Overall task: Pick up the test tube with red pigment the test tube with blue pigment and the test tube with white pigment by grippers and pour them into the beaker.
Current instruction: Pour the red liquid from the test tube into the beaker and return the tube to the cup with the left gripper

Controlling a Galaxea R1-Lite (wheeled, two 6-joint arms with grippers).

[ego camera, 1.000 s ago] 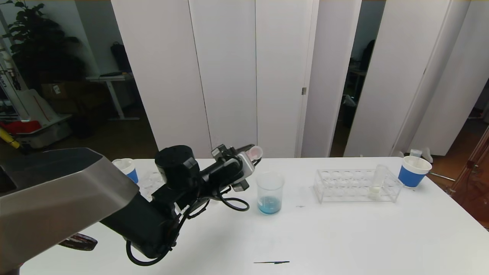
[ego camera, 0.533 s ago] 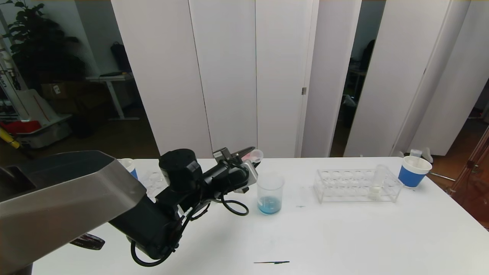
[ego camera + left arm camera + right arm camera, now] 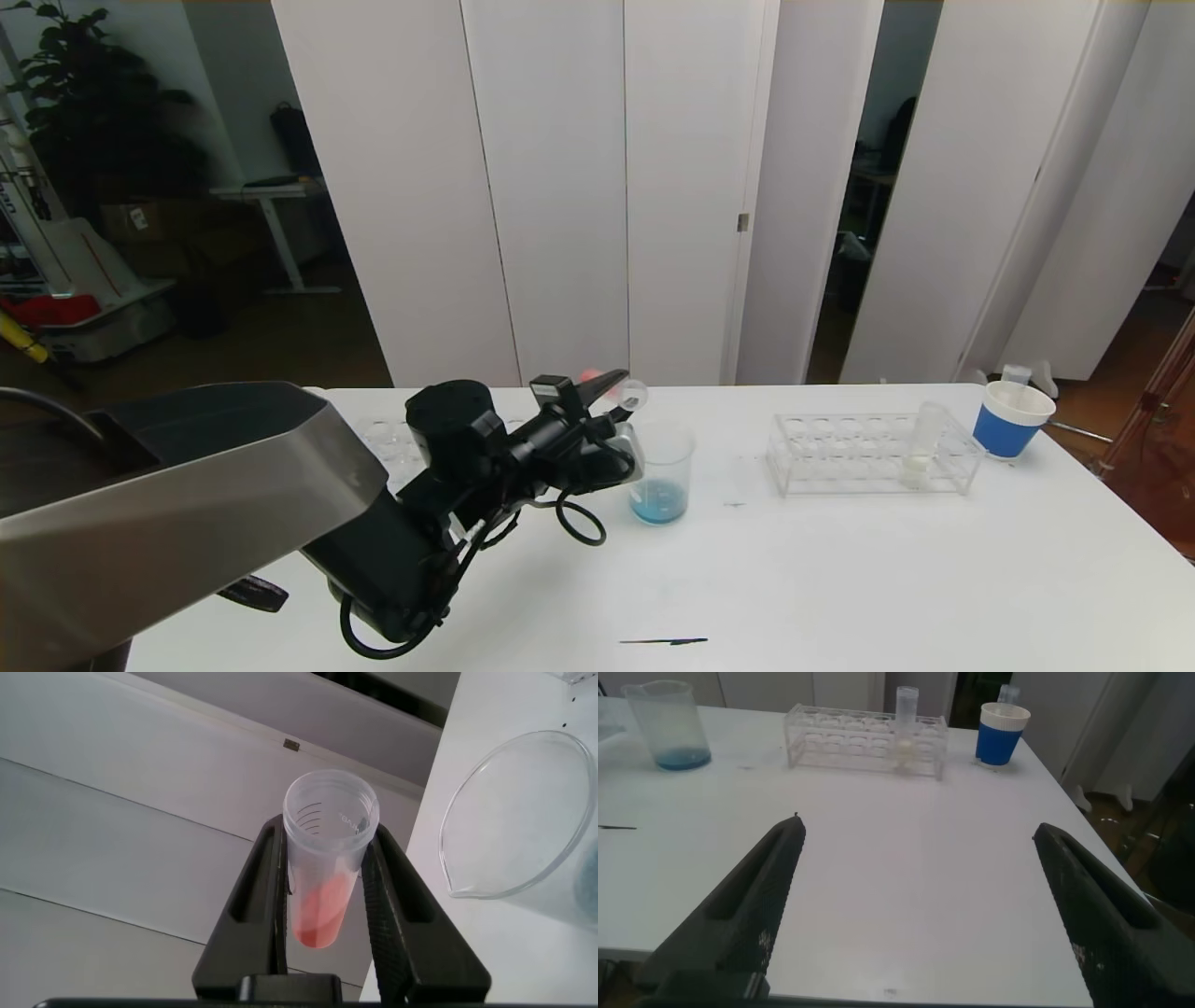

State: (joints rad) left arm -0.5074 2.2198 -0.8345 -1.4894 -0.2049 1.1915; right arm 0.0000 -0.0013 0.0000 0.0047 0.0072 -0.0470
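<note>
Left hand (image 3: 322,905) clamped on the red-pigment tube (image 3: 327,863), tipped just left of the beaker (image 3: 661,471) at frame centre; right hand (image 3: 924,905) spread wide.

tube (image 3: 329,849): faint moulded graduation marks near its mouth, no figure can be read
beaker (image 3: 660,471): no printing can be made out
cup (image 3: 1010,419): plain blue with a white rim, no brand or lettering
rack (image 3: 873,455): clear, unlabelled
left gripper (image 3: 611,385): small light tag on the body behind it, too small to read
Readable text: none anywhere on the table or the white panels
</note>
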